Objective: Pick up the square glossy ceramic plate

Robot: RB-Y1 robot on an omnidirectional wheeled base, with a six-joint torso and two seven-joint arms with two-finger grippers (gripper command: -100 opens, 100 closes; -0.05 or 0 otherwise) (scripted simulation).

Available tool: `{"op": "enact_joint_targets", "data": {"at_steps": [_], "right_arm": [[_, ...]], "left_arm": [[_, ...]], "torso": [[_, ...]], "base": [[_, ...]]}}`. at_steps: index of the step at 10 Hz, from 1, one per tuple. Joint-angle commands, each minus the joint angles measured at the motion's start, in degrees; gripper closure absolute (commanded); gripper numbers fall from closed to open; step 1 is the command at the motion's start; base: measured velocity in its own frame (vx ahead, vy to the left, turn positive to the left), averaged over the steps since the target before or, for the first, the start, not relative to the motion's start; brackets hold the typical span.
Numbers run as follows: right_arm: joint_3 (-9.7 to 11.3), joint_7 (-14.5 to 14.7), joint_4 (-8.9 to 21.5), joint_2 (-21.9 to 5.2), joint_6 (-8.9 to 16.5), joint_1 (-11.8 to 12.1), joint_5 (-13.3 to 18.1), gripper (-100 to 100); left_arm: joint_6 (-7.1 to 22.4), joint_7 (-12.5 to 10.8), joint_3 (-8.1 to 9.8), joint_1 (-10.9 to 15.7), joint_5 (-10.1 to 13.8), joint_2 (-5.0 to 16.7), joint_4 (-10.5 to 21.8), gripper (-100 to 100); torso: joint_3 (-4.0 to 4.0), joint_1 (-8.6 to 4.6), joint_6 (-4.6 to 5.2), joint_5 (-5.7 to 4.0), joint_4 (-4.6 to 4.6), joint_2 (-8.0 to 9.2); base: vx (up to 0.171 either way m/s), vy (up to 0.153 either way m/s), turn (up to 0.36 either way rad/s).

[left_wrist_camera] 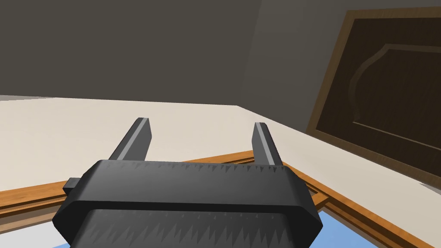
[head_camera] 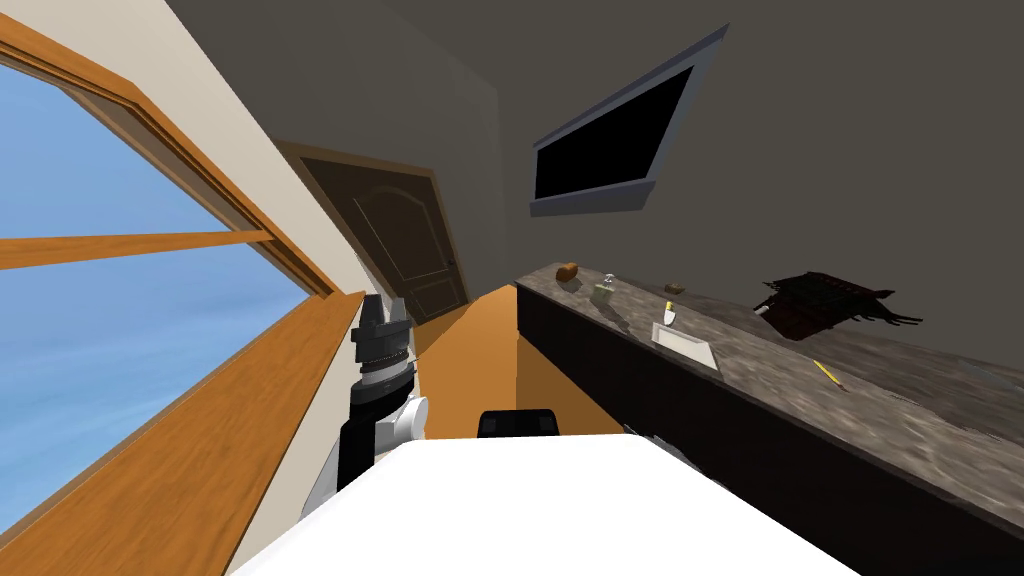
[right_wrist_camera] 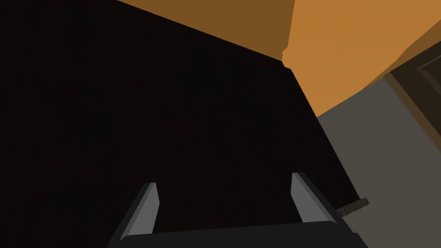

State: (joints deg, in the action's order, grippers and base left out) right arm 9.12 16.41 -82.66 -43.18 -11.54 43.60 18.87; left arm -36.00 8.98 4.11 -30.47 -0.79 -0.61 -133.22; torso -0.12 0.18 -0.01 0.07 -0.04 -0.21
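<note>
- Left jaws: wide apart, nothing between them. The fingers stand free. In the head view this hand is raised beside the wooden window sill, well apart from the table.
- Right jaws: also wide, holding nothing. The fingers point at a flat black surface, which the head view shows as the dark cabinet front under the table.
- Square plate: white, lying flat on the mottled grey-brown table top near its front edge, on my right and well apart from both hands.
- Just behind the plate: a small white upright item, type unclear.
- Further along the table: a small bottle and a brown lump.
- Nearer me than the plate: a yellow pencil. Farther back, to the plate's right: a dark ragged object.
</note>
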Motion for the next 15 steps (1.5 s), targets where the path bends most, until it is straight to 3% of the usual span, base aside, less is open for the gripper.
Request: {"op": "enact_joint_targets", "data": {"at_steps": [1,4,6,7,8,9,11,15], "right_arm": [[0.44,1.14,2.86,-2.71,0.62,0.31,1.34,-100],[0.76,2.03,5.85,-5.10,0.86,0.36,2.48,-100],[1.36,3.66,10.82,-9.09,1.24,0.33,4.67,-100],[1.36,3.66,11.28,-9.94,1.24,0.33,4.67,-100],[1.64,4.41,13.92,-12.29,1.39,0.26,5.72,-100],[1.64,4.41,13.92,-12.36,1.39,0.26,5.72,-100],[2.16,5.79,18.45,-16.10,1.63,0.07,7.71,-100],[2.64,7.03,23.18,-21.23,1.82,-0.13,9.54,-100]], "left_arm": [[0.00,0.00,0.00,0.00,0.00,0.00,0.00,0],[0.00,0.00,0.00,0.00,0.00,0.00,0.00,0],[0.00,0.00,0.00,0.00,0.00,0.00,0.00,0],[0.00,0.00,0.00,0.00,0.00,0.00,0.00,0],[0.00,0.00,0.00,0.00,0.00,0.00,0.00,0],[0.00,0.00,0.00,0.00,0.00,0.00,0.00,0],[0.00,0.00,0.00,0.00,0.00,0.00,0.00,0],[0.00,0.00,0.01,0.00,0.00,0.01,0.00,0]], "torso": [[0.00,0.00,0.00,0.00,0.00,0.00],[-0.07,0.01,-0.01,0.02,-0.03,-0.11],[0.02,-0.13,-0.03,-0.02,0.01,0.03],[-0.06,-0.09,-0.03,-0.01,-0.02,-0.11],[-0.06,-0.07,0.00,0.00,-0.02,-0.09],[-0.05,-0.06,-0.03,0.00,-0.02,-0.09],[-0.03,-0.15,-0.03,-0.03,-0.01,-0.05],[-0.01,-0.13,0.01,-0.02,-0.01,-0.01]], "base": [[0.066,0.067,0.101],[0.068,0.054,0.076],[0.070,0.038,0.168],[0.081,0.040,0.081],[0.073,0.043,0.140],[0.058,0.016,0.053],[0.089,0.023,0.154],[0.066,0.016,0.102]]}}
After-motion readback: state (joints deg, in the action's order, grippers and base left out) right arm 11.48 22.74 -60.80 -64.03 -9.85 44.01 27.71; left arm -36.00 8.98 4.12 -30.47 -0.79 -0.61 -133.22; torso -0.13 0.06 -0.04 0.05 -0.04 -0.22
